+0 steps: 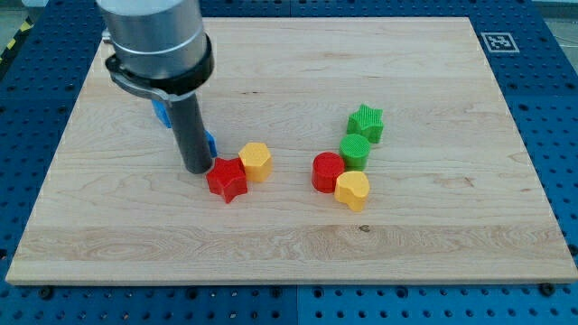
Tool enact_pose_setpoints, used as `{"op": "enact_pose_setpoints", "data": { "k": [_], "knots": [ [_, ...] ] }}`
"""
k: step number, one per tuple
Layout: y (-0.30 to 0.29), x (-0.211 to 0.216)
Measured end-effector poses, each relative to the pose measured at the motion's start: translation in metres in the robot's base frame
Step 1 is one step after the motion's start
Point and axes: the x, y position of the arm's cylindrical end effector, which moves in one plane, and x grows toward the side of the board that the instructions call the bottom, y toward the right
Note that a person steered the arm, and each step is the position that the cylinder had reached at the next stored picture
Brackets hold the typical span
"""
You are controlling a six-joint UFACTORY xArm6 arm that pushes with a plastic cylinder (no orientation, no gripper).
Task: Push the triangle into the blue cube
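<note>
Dark rod: no pincer is fitted, so no jaw state can be told; my tip (198, 169) is planted left of centre, just beside the red star (227, 179).
Blue pieces: two scraps are glimpsed behind the rod, a blue block (162, 112) above and a blue block (209, 142) lower; triangle and cube cannot be told apart.
Obstacle: a yellow block (256, 161) is touching the star.
Advice: the triangle should be approached from its far side, slowly.

Red star (227, 179), yellow block (256, 161), red cylinder (328, 171), yellow heart (352, 190), green cylinder (354, 151), green star (366, 123) on wooden board (424, 226).
</note>
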Motion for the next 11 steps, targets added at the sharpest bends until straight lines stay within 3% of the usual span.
{"op": "enact_pose_setpoints", "data": {
  "k": [2,3,6,8,9,11],
  "knots": [
    [-0.014,-0.018],
    [0.029,-0.019],
    [0.039,-0.065],
    [-0.027,-0.068],
    [-0.031,-0.068],
    [0.027,-0.087]
  ]
}}
